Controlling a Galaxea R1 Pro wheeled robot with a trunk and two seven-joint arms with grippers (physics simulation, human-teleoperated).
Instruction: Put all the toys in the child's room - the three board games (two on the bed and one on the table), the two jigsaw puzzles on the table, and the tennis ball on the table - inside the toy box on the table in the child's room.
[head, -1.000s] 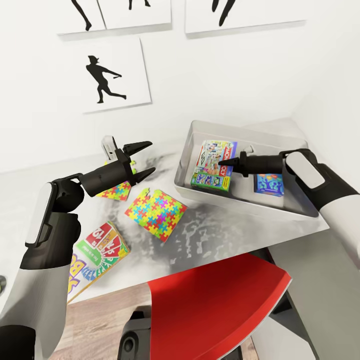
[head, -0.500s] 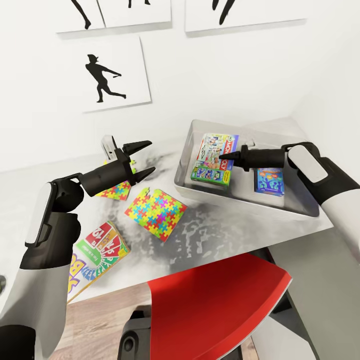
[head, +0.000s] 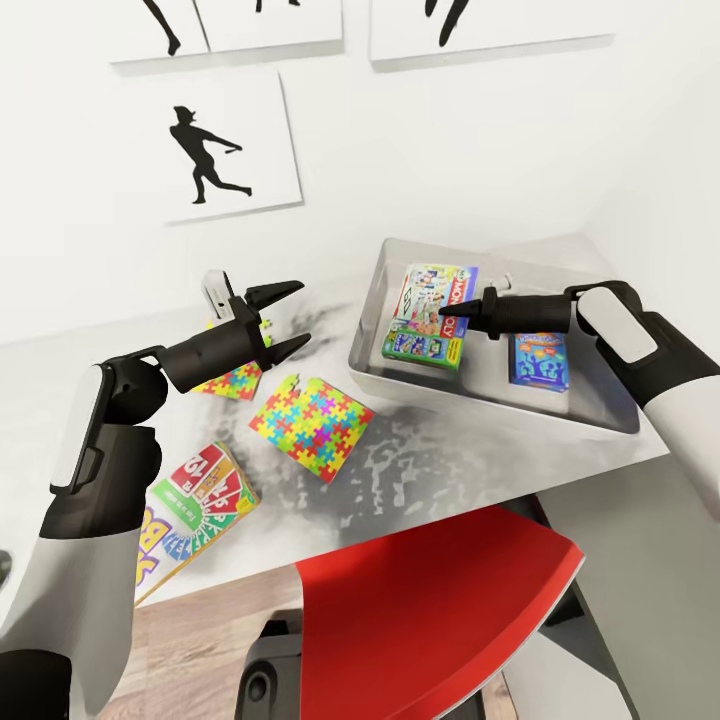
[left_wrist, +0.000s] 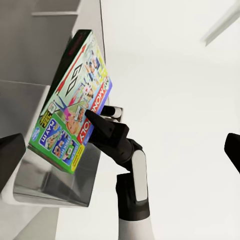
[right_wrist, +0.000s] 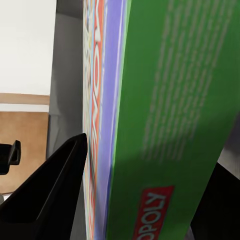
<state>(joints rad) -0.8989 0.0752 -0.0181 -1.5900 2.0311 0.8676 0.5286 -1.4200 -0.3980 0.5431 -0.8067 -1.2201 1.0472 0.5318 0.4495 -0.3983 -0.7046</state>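
Observation:
The white-and-green Monopoly box (head: 428, 312) stands tilted on its edge in the left part of the light-grey toy box (head: 470, 402). My right gripper (head: 447, 319) is shut on it. In the right wrist view the box (right_wrist: 170, 100) sits between the dark fingers (right_wrist: 50, 195). The left wrist view shows the same box (left_wrist: 70, 105) and the right gripper (left_wrist: 94, 119) from the side. A small blue box (head: 538, 358) lies flat in the tray. My left gripper (head: 300, 315) hangs open above the table, over one puzzle (head: 232, 380). The second puzzle (head: 312, 415) lies beside it. A yellow-green sliver of the ball (head: 266, 324) peeks from behind the left fingers. The Skip-Bo box (head: 190, 510) lies at the front left.
The pale table (head: 450, 470) meets the white wall with black athlete posters (head: 210, 150). A red chair (head: 430, 620) stands close against the table's front edge. Wood floor shows below at the left.
My right gripper has risen a little and drawn the Monopoly box further back in the tray, tipping it more upright. The left arm has stayed still.

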